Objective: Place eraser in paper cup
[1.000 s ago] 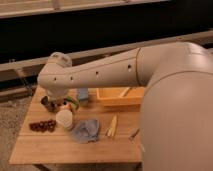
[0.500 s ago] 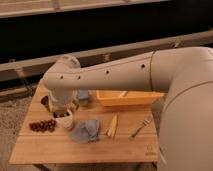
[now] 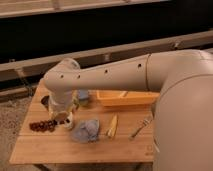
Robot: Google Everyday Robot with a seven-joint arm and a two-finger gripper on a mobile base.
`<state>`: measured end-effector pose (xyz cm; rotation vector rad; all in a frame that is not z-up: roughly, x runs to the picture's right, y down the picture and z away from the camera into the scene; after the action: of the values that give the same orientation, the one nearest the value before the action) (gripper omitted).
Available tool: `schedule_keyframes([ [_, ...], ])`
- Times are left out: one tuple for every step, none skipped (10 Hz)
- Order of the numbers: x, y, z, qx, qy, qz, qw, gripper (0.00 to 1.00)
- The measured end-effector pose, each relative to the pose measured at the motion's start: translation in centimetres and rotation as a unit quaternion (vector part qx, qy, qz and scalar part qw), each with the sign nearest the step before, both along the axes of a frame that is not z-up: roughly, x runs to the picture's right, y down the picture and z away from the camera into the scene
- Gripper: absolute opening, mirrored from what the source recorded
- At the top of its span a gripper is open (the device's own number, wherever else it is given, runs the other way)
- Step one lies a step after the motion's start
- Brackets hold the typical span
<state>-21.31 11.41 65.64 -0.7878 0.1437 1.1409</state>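
The white paper cup (image 3: 68,122) stands on the left part of the wooden table (image 3: 60,147). My gripper (image 3: 61,114) points straight down from the wrist and hangs right over the cup's mouth, hiding much of it. It is shut. A small brown piece, the eraser (image 3: 61,119), shows at the fingertips just at the cup's rim; how deep it sits inside the cup is hidden. The cream arm stretches in from the right across the back of the table.
Dark red grapes (image 3: 42,125) lie left of the cup, with a dark metal cup (image 3: 45,100) behind them. A blue-grey sponge block (image 3: 84,95), a yellow tray (image 3: 127,98), a crumpled blue cloth (image 3: 86,130), a yellow item (image 3: 113,126) and a fork (image 3: 140,128) lie to the right.
The wrist has swung from behind the cup forward and down, so the gripper now sits over the cup's mouth. The cup, fully visible a second ago, is now partly covered.
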Motion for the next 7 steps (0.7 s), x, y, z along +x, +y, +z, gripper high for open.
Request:
schedule_keyframes([
  [0.1,0.2,0.3,-0.009,0.003,-0.005,0.9999,0.00],
  [-0.2,0.6,0.6,-0.023,0.006,-0.012,0.9996,0.00],
  [-0.2,0.9,1.1,-0.032,0.011,-0.018,0.9993,0.00],
  [-0.1,1.0,1.4,-0.037,0.015,-0.021,0.9990,0.00],
  [0.2,1.0,1.9,-0.041,0.022,-0.021,0.9987,0.00],
  [0.4,0.9,2.3,-0.042,0.027,-0.022,0.9985,0.00],
  [0.8,0.7,2.8,-0.043,0.037,-0.022,0.9981,0.01],
])
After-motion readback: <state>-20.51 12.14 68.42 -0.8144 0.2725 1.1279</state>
